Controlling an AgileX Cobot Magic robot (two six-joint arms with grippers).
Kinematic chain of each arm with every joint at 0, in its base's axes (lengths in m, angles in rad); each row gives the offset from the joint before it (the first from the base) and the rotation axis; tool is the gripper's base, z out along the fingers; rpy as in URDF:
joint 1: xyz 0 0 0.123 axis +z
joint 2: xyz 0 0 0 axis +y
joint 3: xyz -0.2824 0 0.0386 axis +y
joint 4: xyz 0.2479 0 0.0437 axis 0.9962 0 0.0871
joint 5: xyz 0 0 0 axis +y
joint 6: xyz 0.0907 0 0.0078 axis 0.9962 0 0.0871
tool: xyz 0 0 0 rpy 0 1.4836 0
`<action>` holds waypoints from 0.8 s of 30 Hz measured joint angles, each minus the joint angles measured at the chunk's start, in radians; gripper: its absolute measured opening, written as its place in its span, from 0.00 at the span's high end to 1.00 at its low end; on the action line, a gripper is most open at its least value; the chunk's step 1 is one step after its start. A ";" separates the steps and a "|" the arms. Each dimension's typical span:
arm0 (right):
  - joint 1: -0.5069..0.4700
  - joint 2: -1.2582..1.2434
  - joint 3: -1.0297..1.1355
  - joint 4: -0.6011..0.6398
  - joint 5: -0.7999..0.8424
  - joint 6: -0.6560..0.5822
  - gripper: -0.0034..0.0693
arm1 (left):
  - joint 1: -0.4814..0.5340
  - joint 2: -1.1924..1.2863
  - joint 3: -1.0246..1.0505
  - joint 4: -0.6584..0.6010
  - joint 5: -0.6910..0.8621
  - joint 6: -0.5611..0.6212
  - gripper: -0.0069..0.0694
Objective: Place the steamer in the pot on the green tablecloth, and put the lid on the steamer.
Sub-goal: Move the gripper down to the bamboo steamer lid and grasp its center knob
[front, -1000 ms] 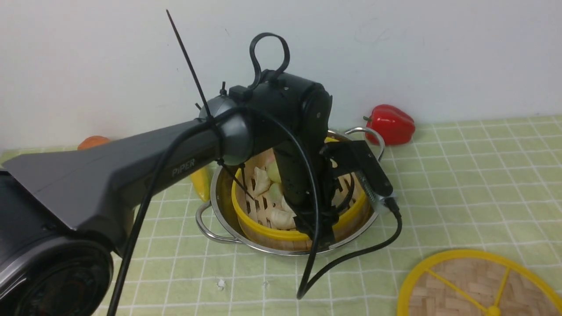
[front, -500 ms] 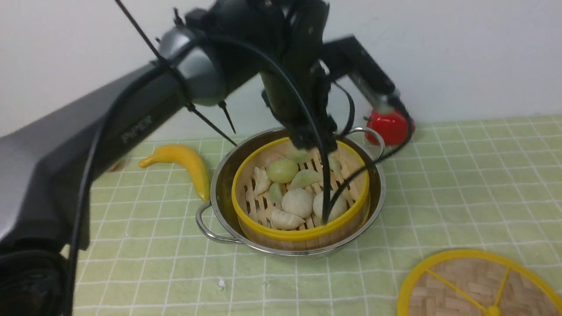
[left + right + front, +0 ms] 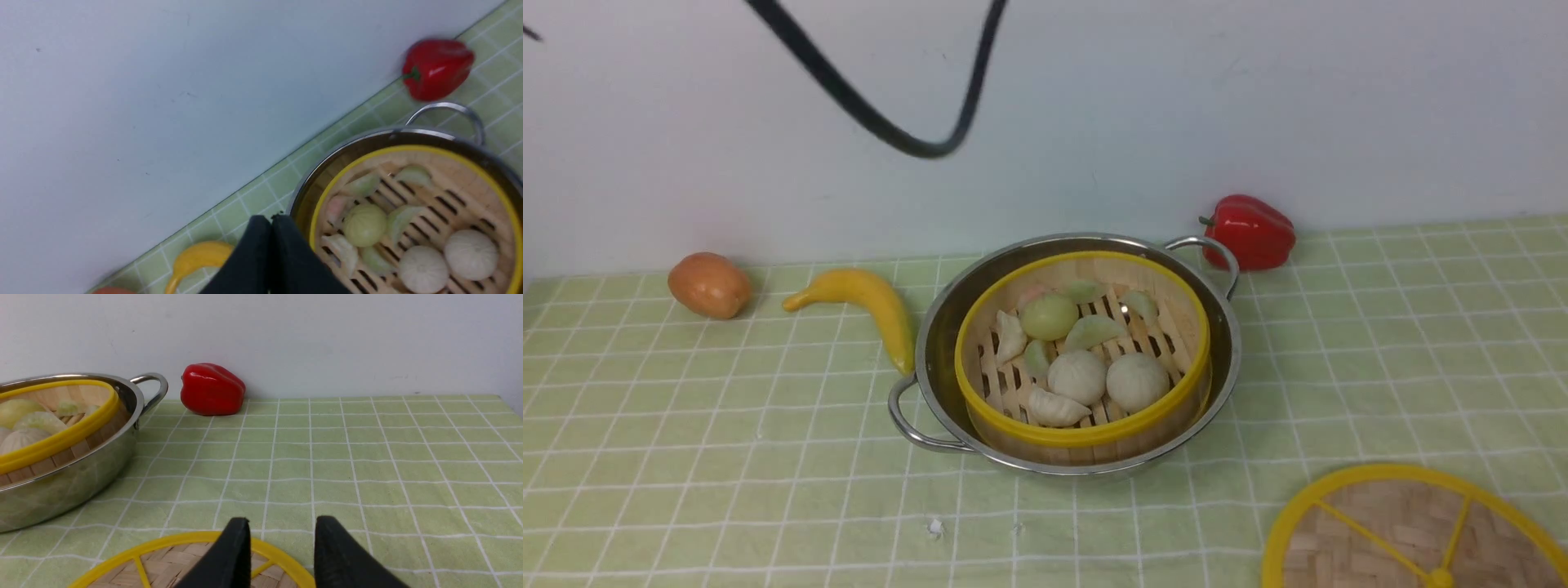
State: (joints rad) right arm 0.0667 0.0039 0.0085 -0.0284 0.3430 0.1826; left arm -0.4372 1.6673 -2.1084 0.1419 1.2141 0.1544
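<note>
Steamer (image 3: 1086, 433) sits in pot (image 3: 929, 343), uncovered. Lid (image 3: 1388, 531) lies flat on green tablecloth (image 3: 1380, 327), near right. Left claw (image 3: 271, 222) pinched together, empty. Right claw (image 3: 282, 535) partly open over lid rim, contact unclear.

the left gripper (image 3: 271, 255) has its two black fingers pressed flat together, while the right gripper (image 3: 282, 555) holds its fingers parted.

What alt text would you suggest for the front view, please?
A bamboo steamer of dumplings sits inside a steel pot on a green checked tablecloth. Its woven lid lies flat on the cloth at the near right, partly out of frame. A banana lies left of the pot, a red pepper behind it.
</note>
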 joint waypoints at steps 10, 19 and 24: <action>0.000 0.000 0.000 0.000 0.000 0.000 0.62 | 0.022 -0.028 0.000 -0.086 0.001 -0.012 0.92; 0.000 0.000 0.000 0.000 0.000 0.000 0.62 | 0.022 -0.010 0.059 -0.053 -0.002 -0.012 0.91; 0.000 0.000 0.000 0.000 0.000 0.000 0.62 | 0.042 -0.176 0.306 -0.059 -0.085 -0.012 0.90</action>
State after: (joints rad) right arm 0.0667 0.0039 0.0085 -0.0284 0.3430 0.1826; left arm -0.3948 1.4912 -1.8022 0.0825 1.1292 0.1421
